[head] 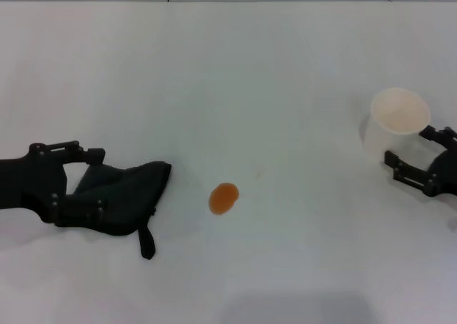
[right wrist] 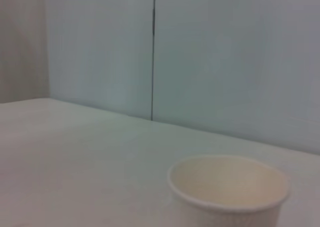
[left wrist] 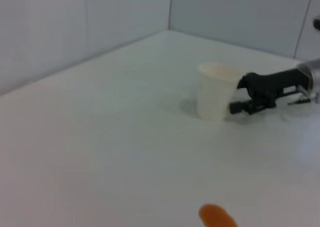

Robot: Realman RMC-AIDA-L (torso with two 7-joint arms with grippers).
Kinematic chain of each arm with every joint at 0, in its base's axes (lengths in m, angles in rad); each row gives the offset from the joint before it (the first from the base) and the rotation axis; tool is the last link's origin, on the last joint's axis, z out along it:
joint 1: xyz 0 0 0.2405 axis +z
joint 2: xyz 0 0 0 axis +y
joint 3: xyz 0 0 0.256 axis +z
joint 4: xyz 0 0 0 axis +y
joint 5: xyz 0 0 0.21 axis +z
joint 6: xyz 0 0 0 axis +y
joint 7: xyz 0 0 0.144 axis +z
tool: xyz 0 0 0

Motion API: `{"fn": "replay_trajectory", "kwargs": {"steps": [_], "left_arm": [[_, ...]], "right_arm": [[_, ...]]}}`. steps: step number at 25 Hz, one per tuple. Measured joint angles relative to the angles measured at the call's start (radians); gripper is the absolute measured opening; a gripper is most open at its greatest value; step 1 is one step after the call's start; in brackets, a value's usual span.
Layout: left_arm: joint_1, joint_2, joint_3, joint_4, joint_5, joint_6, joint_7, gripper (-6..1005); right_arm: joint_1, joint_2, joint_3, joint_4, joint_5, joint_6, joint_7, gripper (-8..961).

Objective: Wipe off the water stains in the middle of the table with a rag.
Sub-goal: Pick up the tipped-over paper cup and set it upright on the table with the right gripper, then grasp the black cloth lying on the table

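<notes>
Rag (head: 118,195) lies low on the left side of the white desk (head: 228,81) in the head view, black and crumpled, with a short strap tab hanging off its near edge. Left tool (head: 68,185) comes in from the left edge, and its black fingers straddle the rag's left part: one finger sits along the far side, the other is above the folds. It isn't clamped on the cloth, though black on black makes the gap hard to read. Stain (head: 223,198), a small orange-brown oval, sits just right of the rag, apart from it, near desk centre. Paper cup (head: 396,120) stands upright on the right side, well apart from the stain. Right tool (head: 414,156) is at the cup's near-right, fingers spread wide on either side of the cup's base, holding nothing.

Left wrist view: stain (left wrist: 217,218) shows at the frame's edge, partly cut off. Cup (left wrist: 215,91) stands farther off, with the right tool (left wrist: 240,94) against its side, fingers parted around it. Left tool's own fingers and the rag are out of shot.

Right wrist view: cup (right wrist: 230,189) close up, open mouth, empty inside, white desk (right wrist: 75,147) and pale wall panels (right wrist: 225,57) behind. No fingers show.
</notes>
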Motion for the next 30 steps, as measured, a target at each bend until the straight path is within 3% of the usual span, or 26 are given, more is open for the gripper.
{"fn": "replay_trajectory", "kwargs": {"steps": [4, 7, 12, 14, 17, 18, 22, 27, 30], "left_arm": [[0.012, -0.006, -0.046, -0.002, -0.028, -0.001, -0.003, 875], [0.023, -0.01, -0.09, -0.004, -0.028, -0.002, -0.026, 875], [0.029, -0.009, -0.102, -0.012, -0.021, -0.002, -0.098, 875], [0.027, -0.009, -0.102, -0.015, -0.019, -0.005, -0.125, 875], [0.03, -0.005, -0.101, -0.016, -0.018, -0.009, -0.164, 875], [0.028, -0.004, -0.099, -0.016, -0.014, -0.009, -0.181, 875], [0.011, 0.001, -0.095, -0.01, 0.018, -0.008, -0.237, 875], [-0.038, 0.025, -0.093, -0.006, 0.104, 0.012, -0.318, 875], [-0.082, 0.044, -0.092, -0.001, 0.184, 0.034, -0.359, 875]], "right_arm": [[-0.031, -0.025, -0.009, -0.042, -0.032, -0.04, 0.061, 870], [-0.044, -0.053, -0.011, -0.125, -0.154, -0.037, 0.196, 870], [-0.101, -0.098, -0.003, -0.351, -0.371, -0.07, 0.448, 870], [-0.135, -0.106, 0.013, -0.469, -0.461, -0.106, 0.53, 870], [-0.153, -0.103, 0.084, -0.598, -0.597, -0.19, 0.628, 870], [-0.153, -0.094, 0.178, -0.678, -0.706, -0.292, 0.703, 869], [-0.132, -0.085, 0.282, -0.774, -0.83, -0.439, 0.796, 869], [-0.08, -0.073, 0.311, -0.892, -0.934, -0.587, 0.931, 869], [-0.051, -0.035, 0.309, -0.988, -1.007, -0.64, 0.992, 869]]}}
